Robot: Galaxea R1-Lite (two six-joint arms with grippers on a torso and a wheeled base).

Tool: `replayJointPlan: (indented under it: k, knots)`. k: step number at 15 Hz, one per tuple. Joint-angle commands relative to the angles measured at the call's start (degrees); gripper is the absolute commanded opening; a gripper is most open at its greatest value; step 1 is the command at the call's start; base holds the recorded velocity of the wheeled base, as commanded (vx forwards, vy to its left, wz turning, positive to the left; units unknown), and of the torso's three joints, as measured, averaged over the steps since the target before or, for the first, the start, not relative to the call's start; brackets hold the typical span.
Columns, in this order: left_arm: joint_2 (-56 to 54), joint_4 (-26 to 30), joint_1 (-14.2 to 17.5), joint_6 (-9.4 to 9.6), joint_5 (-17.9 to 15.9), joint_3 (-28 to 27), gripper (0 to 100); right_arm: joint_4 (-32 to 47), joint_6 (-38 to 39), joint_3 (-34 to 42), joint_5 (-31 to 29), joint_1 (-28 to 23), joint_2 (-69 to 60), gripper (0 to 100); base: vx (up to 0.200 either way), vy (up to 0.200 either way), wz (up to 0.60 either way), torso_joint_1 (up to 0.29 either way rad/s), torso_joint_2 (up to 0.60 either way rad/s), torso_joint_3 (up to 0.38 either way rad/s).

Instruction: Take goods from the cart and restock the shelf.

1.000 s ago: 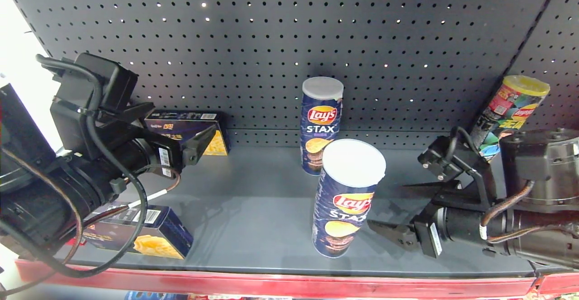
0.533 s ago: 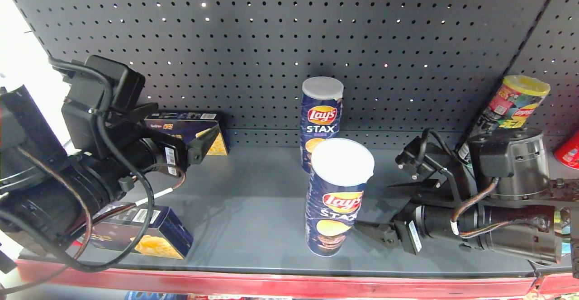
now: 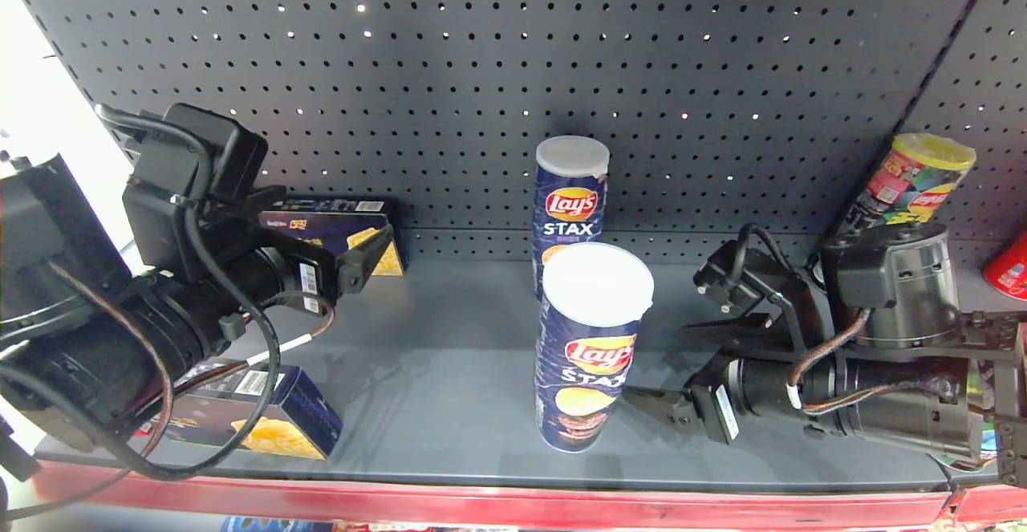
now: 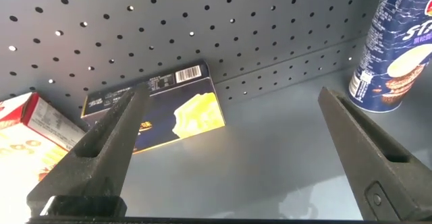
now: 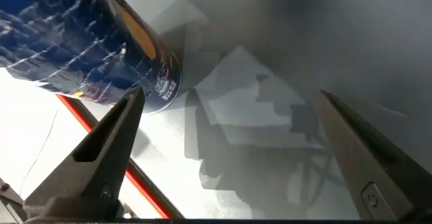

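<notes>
Bearing a red logo [image 3: 599, 353], the can [image 3: 586, 307] stands beside the right gripper [image 5: 229, 99].

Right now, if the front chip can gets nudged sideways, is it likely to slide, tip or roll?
The front chip can is tall and narrow on a small base, so a push near its lid would probably tip it. The shelf looks smooth, so a low push may just slide it. Once down, its round side would likely roll.

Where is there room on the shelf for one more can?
The widest bare patch of shelf lies between the front box and the front can. Right of that can it is crowded by the right gripper.
</notes>
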Motion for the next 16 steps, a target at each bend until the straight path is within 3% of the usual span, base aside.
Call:
replayJointPlan:
  k: [1,8,10,14,16]
  knots:
    - [-0.25,0.05,0.0,-0.05,0.08,0.11,100,-0.1,-0.01,-0.04,0.02,-0.26,-1.38,100,0.0,0.0,0.0,0.0,0.0,0.0]
    - [-8.51,0.93,0.0,0.12,0.34,0.2,100,-0.28,0.16,1.71,0.2,-9.4,-18.6,100,0.0,0.0,0.0,0.0,0.0,0.0]
    - [-12.64,0.84,2.9,0.39,0.34,3.1,100,-0.37,0.07,3.12,-0.07,-9.58,-24.49,100,0.0,0.0,0.0,0.0,0.0,0.0]
    - [-20.99,0.93,3.43,0.39,0.43,9.25,100,-0.28,-0.45,3.03,-1.82,-9.23,-31.35,100,0.0,0.0,0.0,0.0,0.0,0.0]
    - [-27.67,3.3,3.52,0.39,0.52,12.77,100,0.6,-0.37,3.21,-5.96,-9.58,-38.99,100,0.0,0.0,0.0,0.0,0.0,0.0]
